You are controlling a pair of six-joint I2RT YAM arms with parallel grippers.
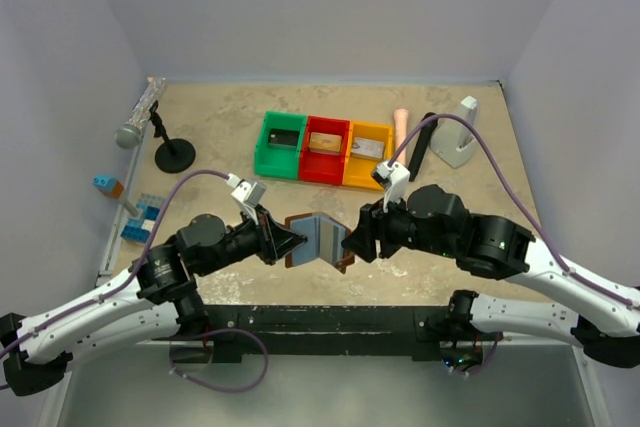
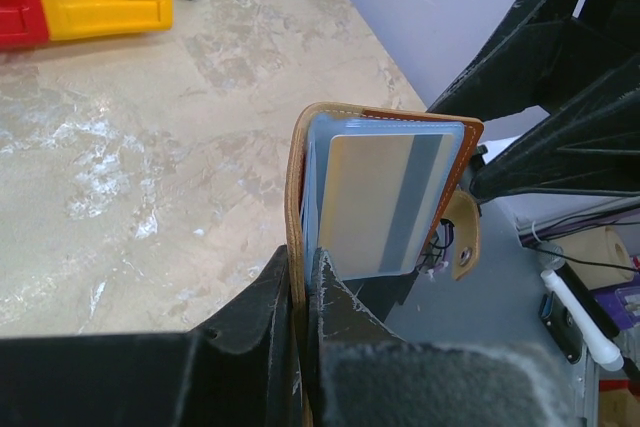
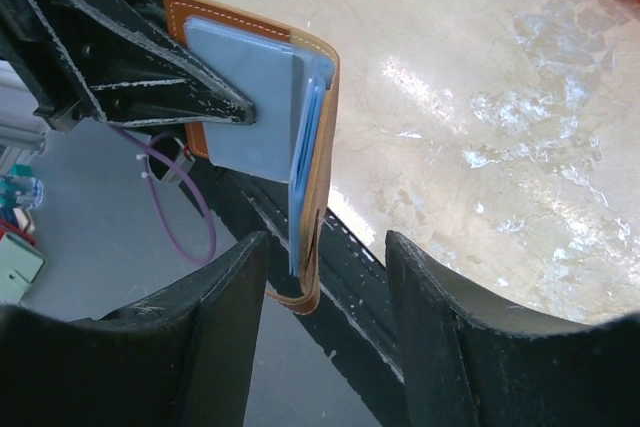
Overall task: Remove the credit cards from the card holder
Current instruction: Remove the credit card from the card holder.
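**Marbled tabletop, wallet held up between two arms**

Beige marbled table point(image 1: 220, 112) fills the top view, closed in by pale grey walls. At its far side three bins stand touching in a row: a green plastic bin point(image 1: 268, 152), a red plastic bin point(image 1: 312, 159) and a yellow plastic bin point(image 1: 352, 169). Each holds one small flat card: a dark credit card point(image 1: 284, 137), a tan credit card point(image 1: 325, 139) and a silvery grey credit card point(image 1: 367, 148). A grey microphone on a black round stand point(image 1: 140, 119) sits at the far left. Near the front edge, a brown leather-like bifold card holder point(image 1: 322, 237) with grey-blue lining hangs opened in a V between the left gripper point(image 1: 297, 240) and the right gripper point(image 1: 350, 244).

From the left wrist, the left gripper point(image 2: 305, 282) has its jaws clamped together on one brown flap of the card holder point(image 2: 296, 187), which stands upright over the table's near edge. A tan-gold credit card with a grey stripe point(image 2: 385, 202) sits in the grey-blue pocket, most of its face showing. A brown snap tab point(image 2: 462, 239) hangs at the holder's right edge.

From the right wrist, the right gripper point(image 3: 325, 237) has its jaws standing apart, one black finger point(image 3: 225, 307) on either side of the lower corner of the card holder point(image 3: 250, 97); whether either finger touches it I cannot tell. The left gripper point(image 3: 235, 112) pinches the grey-blue panel.
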